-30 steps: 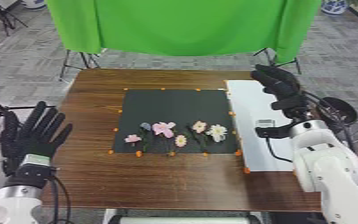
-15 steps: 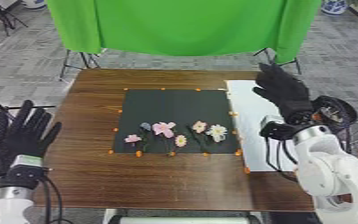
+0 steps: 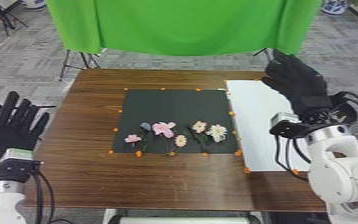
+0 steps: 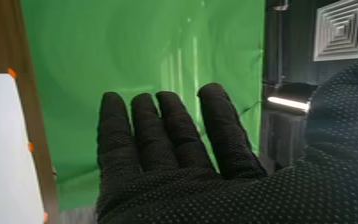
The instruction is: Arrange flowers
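The big brown table (image 3: 87,175) is holding up a black mat (image 3: 158,106). The right hand (image 3: 298,84) and left hand (image 3: 7,132) are hanging wide open, holding nothing. The flowers (image 3: 163,129) are lying on the mat, left of the right hand and nearer the robot. If that arm is swinging in low, its loose wires (image 3: 278,150) could be dragging thin stems crooked.

The bench (image 3: 95,175) is brown wood, grained, with a soft sheen. The board (image 3: 162,107) on it looks black and matt, the sheet (image 3: 260,117) white and smooth. The backdrop (image 3: 184,25) is green cloth, softly creased. The gloves are black fabric, dotted in the right wrist view. The right arm's shell (image 3: 335,172) is smooth, glossy white.
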Available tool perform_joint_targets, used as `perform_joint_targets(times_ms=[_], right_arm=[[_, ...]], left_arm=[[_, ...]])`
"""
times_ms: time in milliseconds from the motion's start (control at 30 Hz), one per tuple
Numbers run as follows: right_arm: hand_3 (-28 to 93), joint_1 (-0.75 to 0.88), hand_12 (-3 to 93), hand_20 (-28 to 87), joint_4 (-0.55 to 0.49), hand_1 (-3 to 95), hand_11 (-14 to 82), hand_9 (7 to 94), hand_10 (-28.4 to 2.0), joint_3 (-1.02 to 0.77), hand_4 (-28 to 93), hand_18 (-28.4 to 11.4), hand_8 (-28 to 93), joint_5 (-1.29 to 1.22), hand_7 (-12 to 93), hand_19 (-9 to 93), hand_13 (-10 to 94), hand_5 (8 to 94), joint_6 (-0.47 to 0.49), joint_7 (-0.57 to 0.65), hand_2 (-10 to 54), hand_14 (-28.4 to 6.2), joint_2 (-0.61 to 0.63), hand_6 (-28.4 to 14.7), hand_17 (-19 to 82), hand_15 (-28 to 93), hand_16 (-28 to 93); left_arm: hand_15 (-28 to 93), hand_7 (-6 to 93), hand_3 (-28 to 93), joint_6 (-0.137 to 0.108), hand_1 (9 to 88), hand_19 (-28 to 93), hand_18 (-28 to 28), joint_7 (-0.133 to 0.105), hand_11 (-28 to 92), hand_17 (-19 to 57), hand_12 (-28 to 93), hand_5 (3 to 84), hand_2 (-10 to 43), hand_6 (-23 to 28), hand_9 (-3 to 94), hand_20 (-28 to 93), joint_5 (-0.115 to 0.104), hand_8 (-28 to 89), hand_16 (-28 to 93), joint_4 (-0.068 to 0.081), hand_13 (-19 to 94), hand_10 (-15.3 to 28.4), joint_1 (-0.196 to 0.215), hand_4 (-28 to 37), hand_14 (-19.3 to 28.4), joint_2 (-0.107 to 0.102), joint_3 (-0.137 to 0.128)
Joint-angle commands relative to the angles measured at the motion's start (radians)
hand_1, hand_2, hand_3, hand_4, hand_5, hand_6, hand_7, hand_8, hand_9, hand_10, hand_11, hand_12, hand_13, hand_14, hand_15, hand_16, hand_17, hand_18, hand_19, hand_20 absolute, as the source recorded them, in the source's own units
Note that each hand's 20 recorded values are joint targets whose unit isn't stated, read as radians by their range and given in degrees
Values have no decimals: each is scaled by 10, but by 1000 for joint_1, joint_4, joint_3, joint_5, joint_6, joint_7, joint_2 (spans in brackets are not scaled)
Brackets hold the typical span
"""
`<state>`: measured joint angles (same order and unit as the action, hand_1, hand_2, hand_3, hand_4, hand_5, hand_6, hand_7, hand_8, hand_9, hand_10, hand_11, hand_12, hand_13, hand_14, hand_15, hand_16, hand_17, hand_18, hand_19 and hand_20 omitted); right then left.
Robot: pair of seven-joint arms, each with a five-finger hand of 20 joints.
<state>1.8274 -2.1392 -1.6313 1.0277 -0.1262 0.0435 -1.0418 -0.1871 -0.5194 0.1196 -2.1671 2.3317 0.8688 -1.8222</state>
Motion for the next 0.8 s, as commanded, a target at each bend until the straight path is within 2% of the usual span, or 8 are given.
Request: perform_joint_targets(times_ms=[33,100,133,233,600,633,667,800], right_arm=[[794,53,106,140,-45,68,24,340,-154,-37,-266,-131,-89,2,64,184,256,374,34,13,61,-130,-11,-76,144,53,122],[792,69,108,143,-62,74,24,337,-152,-61,-264,-142,-87,9,70,190,256,372,49,17,50,-142,-22,-69,140,57,126],[793,7,109,144,21,75,24,336,-152,0,-263,-149,-87,-1,72,193,256,372,20,-36,46,-146,14,-66,138,57,128],[794,0,110,143,25,77,24,340,-155,-3,-261,-151,-89,13,72,196,262,379,25,-40,36,-127,9,-70,138,58,128],[792,13,108,141,29,82,25,347,-159,-12,-259,-143,-87,16,64,195,259,387,83,-44,30,-115,-13,-81,142,60,111],[791,91,108,142,-16,84,26,347,-159,-195,-259,-144,-87,28,64,196,259,387,267,8,30,-117,-140,-81,141,60,111],[789,-92,109,142,48,84,26,346,-160,128,-259,-145,-87,21,65,197,259,387,-38,-32,29,-118,33,-80,141,61,111],[789,-62,110,141,34,86,25,346,-160,91,-257,-146,-88,21,66,198,259,386,-7,-35,26,-119,17,-79,141,62,109]], left_arm=[[138,62,651,-12,224,262,82,-18,58,-63,29,277,127,64,196,33,-7,-100,-133,-11,102,115,13,-283,78,23,-5],[141,60,672,-5,221,268,87,-26,67,-62,33,288,121,67,219,34,-33,-99,-127,-2,120,122,-11,-283,84,13,8],[142,60,674,-2,221,272,90,-36,68,-63,33,290,121,67,226,34,-31,-98,-125,3,124,125,-18,-283,84,-3,12],[149,63,675,-17,224,283,99,-56,77,-64,38,296,122,68,253,38,-35,-97,-121,6,142,131,-34,-283,89,-29,19],[160,73,689,-21,226,297,104,-93,86,-65,44,318,123,72,262,38,-76,-98,-115,-1,150,132,-32,-283,94,-17,10],[161,73,690,-23,227,298,104,-97,88,-65,45,320,123,72,264,38,-72,-98,-115,-1,152,133,-31,-283,95,-16,11],[162,73,691,-27,226,299,105,-103,91,-65,46,322,123,73,264,39,-77,-97,-115,-3,153,134,-30,-283,96,-17,15],[167,72,692,-25,229,303,106,-100,94,-65,46,330,124,75,265,39,-75,-96,-114,-4,156,135,-34,-283,97,-24,22]])
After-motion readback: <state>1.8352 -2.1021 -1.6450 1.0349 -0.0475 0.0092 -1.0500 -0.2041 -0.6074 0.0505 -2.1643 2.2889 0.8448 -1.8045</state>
